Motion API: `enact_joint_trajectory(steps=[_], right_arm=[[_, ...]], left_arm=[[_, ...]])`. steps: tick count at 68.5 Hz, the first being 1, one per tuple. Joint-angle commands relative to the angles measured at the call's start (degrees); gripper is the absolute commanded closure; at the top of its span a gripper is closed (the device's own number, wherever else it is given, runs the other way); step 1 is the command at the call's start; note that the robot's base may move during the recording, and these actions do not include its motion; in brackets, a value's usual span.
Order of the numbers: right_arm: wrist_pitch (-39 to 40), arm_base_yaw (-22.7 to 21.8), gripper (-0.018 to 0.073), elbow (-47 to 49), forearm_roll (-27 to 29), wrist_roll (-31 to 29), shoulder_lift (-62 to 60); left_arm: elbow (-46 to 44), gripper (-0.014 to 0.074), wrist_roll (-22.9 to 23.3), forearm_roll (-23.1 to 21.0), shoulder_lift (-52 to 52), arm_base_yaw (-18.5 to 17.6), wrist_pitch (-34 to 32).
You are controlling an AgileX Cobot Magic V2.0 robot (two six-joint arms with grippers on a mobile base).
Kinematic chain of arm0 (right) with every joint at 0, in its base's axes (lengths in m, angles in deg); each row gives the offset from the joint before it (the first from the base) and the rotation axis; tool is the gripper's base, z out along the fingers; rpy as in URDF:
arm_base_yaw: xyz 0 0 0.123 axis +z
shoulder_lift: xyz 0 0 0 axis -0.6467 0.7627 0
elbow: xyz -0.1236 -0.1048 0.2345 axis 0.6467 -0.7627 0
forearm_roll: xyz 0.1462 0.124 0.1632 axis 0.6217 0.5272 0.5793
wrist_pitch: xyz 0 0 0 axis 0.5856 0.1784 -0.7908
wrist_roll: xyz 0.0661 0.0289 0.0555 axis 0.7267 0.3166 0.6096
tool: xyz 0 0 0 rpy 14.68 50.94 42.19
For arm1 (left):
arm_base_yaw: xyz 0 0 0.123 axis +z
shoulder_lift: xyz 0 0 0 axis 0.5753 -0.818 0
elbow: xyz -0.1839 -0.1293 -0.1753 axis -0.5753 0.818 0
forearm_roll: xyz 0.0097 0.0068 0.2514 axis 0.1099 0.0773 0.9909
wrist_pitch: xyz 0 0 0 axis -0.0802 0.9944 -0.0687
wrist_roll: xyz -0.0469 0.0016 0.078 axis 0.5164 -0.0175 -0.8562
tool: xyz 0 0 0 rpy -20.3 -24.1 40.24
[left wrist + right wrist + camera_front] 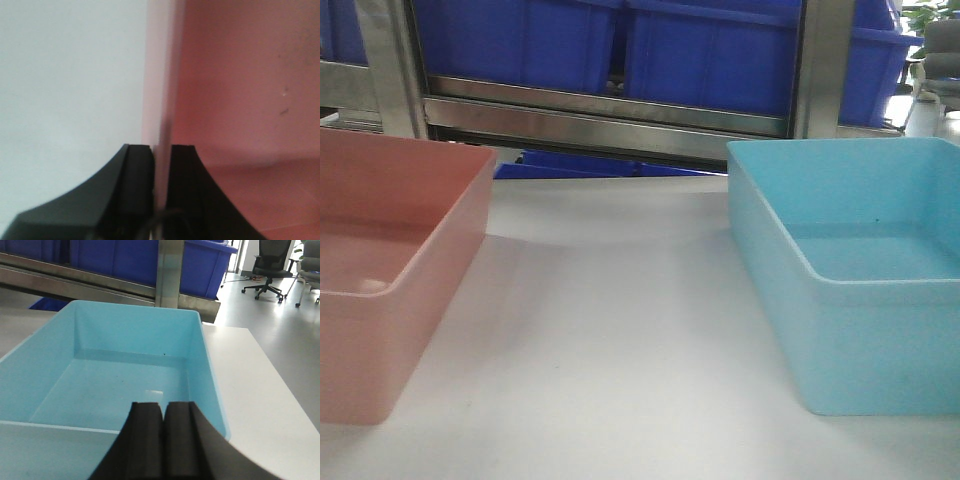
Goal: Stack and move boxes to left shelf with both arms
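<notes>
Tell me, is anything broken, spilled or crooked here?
Nothing looks broken, spilled or crooked. The pink box and the blue box both sit flat and empty on the white table. The left claw pinches the pink box's wall. The only oddities are a tiny dark speck inside the blue box and small dark marks inside the pink one.

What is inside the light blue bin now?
Nothing shows in the light blue bin: the visible floor is bare. The right claw covers a strip of floor by the near wall, so that part cannot be checked.

Pink bin (410, 330) and blue bin (880, 340), well apart
</notes>
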Motion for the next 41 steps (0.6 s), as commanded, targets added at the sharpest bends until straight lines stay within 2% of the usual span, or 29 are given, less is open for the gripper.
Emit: enact_joint_trajectory(steps=[1, 14, 24, 31, 41], right_arm=[[4.6, 0.2, 0.0529, 1.1, -0.2, -0.6, -0.5], [4.6, 0.2, 0.0529, 1.1, -0.2, -0.6, -0.5], [4.6, 0.2, 0.0529, 1.1, -0.2, -0.6, -0.5], [4.6, 0.2, 0.0529, 1.1, -0.2, -0.6, -0.5], [4.6, 0.2, 0.0529, 1.1, -0.2, -0.6, -0.5]], left_arm=[[-3.1, 0.0600, 0.9, -3.1, 5.2, -1.4, 2.7], [-3.9, 0.0600, 8.4, -5.8, 6.7, -6.6, 3.0], [-3.9, 0.0600, 14.0, -7.4, 6.4, -12.2, 2.3], [-3.3, 0.0600, 15.7, -8.2, 6.1, -16.9, 0.6], [-0.8, 0.0600, 17.0, -9.7, 5.0, -21.8, -2.1]])
